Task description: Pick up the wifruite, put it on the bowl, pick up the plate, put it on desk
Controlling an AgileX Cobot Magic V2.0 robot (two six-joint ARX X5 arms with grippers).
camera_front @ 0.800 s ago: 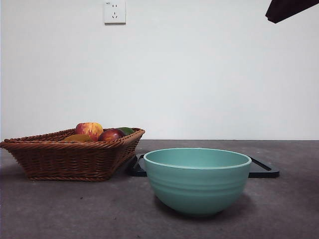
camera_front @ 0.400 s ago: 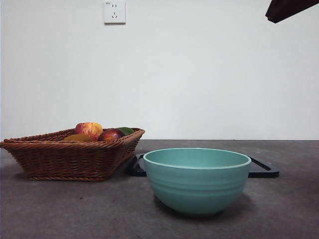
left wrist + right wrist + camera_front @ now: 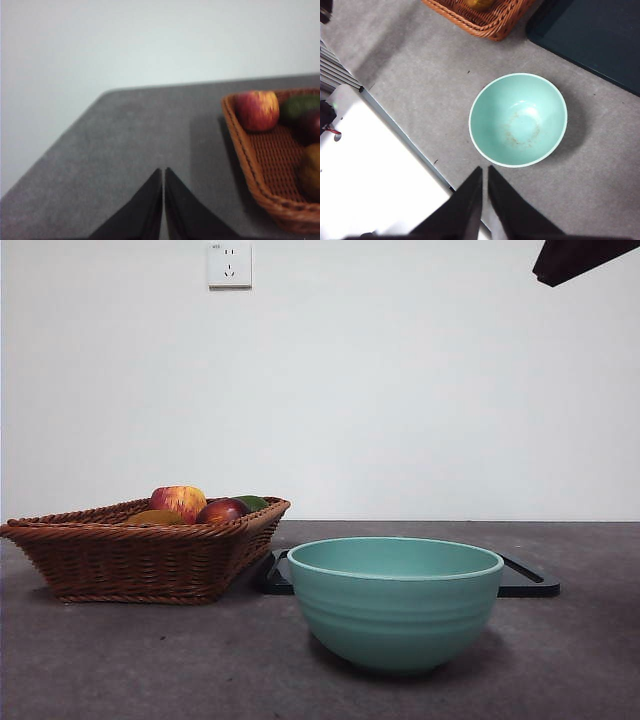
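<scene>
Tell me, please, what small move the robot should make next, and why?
Probably the left gripper, its jaws shut above bare desk, should open and move toward the wicker basket, since the red-yellow apple and other fruit lie there and the bowl holds nothing. The right gripper hangs shut high above the bowl, farther from the fruit.

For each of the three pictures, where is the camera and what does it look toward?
Front view: low at table height, looking level at the bowl, basket and wall; one dark arm tip in the top corner.
Left wrist view: above the desk, facing the basket's corner; left gripper shut.
Right wrist view: high, looking down into the bowl; right gripper shut.
All three share the basket.
</scene>
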